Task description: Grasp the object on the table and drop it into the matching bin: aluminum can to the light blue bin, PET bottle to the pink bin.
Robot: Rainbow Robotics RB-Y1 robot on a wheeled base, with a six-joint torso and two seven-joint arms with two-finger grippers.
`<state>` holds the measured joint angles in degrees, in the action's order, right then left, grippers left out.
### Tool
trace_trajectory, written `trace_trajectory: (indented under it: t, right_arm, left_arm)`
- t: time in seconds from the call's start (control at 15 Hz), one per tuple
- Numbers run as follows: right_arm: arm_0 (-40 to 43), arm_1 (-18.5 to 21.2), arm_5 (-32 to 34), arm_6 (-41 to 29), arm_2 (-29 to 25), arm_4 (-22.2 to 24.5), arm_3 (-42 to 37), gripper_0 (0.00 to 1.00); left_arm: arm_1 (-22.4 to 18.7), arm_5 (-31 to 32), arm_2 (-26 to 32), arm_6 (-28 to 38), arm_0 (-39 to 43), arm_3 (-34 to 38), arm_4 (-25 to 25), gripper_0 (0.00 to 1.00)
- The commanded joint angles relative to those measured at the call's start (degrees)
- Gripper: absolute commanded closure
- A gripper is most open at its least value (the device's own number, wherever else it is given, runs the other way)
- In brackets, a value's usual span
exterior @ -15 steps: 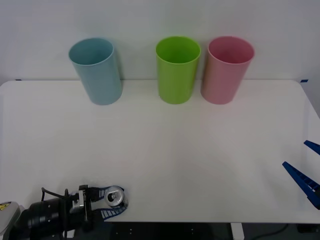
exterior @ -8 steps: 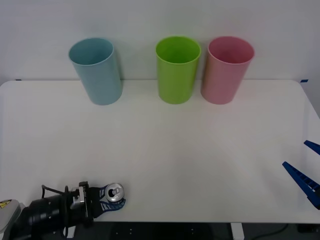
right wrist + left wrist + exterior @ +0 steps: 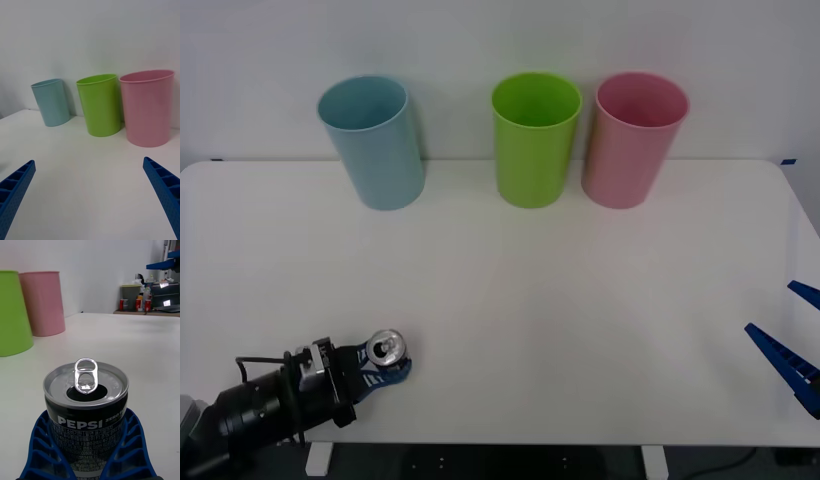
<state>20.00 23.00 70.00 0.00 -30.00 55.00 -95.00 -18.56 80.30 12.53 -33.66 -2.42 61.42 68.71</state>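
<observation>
The aluminum can (image 3: 388,348) stands upright between the blue fingers of my left gripper (image 3: 383,364), near the table's (image 3: 530,300) front left edge. In the left wrist view the can (image 3: 86,405) has a silver pull-tab top and a dark side, and the left gripper (image 3: 86,453) is shut around its lower half. The light blue bin (image 3: 375,140) stands at the back left and the pink bin (image 3: 635,140) at the back right. My right gripper (image 3: 785,362) waits open at the right edge, and the right wrist view shows the same gripper (image 3: 90,195) facing the bins.
A lime green bin (image 3: 535,140) stands between the two other bins, close beside the pink one. A white wall rises right behind the bins. White tabletop stretches between the can and the bins.
My left gripper has moved left and a little farther from the table's front edge, carrying the can with it. The right arm and the bins have stayed still.
</observation>
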Motion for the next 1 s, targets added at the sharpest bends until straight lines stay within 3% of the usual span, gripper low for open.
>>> trace_trajectory:
  t: [0.07, 0.47, 1.0]
  right_arm:
    - [0.0, 0.0, 0.0, 0.0, 0.0, 0.0, 0.0, 0.00]
    - [0.0, 0.0, 0.0, 0.0, 0.0, 0.0, 0.0, 0.00]
    - [0.0, 0.0, 0.0, 0.0, 0.0, 0.0, 0.0, 0.00]
  left_arm:
    - [-0.1, -0.6, 3.0, 1.4, -1.0, 0.0, -0.1, 1.00]
    - [-0.1, -8.6, 5.8, 5.2, -2.8, 1.0, -4.4, 1.00]
    - [-0.1, -16.1, 10.0, 23.1, -2.8, 11.3, -6.8, 1.00]
